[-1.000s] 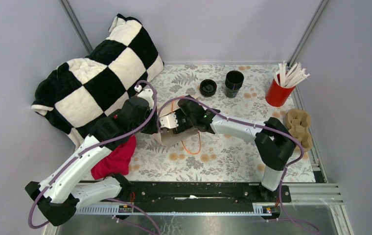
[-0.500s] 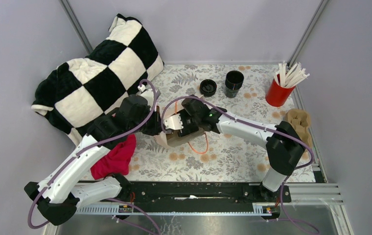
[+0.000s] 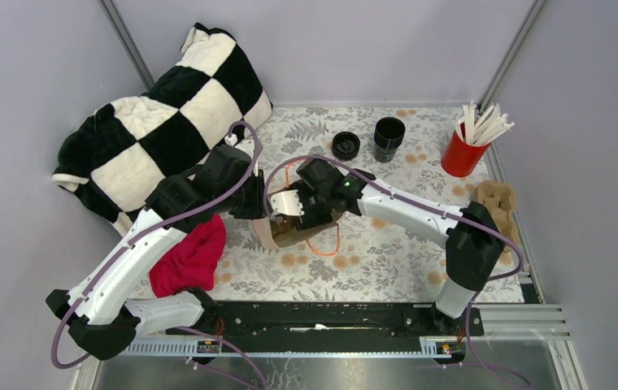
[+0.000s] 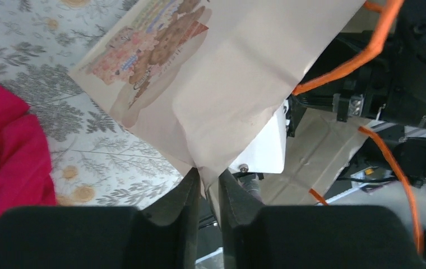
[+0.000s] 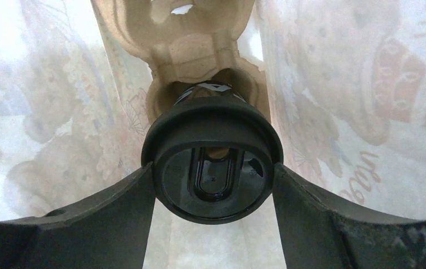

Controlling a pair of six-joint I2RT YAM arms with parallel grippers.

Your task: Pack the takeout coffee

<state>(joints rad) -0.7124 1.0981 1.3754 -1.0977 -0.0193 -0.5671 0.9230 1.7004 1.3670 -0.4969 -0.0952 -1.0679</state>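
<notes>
Right wrist: my right pincer [image 5: 212, 180] clamps the takeout coffee [image 5: 213, 120] inside the bag [image 5: 367, 84]. Best lowered straight, seating squarely in the carrier [image 5: 194, 47].

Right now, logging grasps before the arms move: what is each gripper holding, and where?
Right gripper: the takeout coffee, by its lid's sides. Left gripper: the paper bag, by its edge.
</notes>
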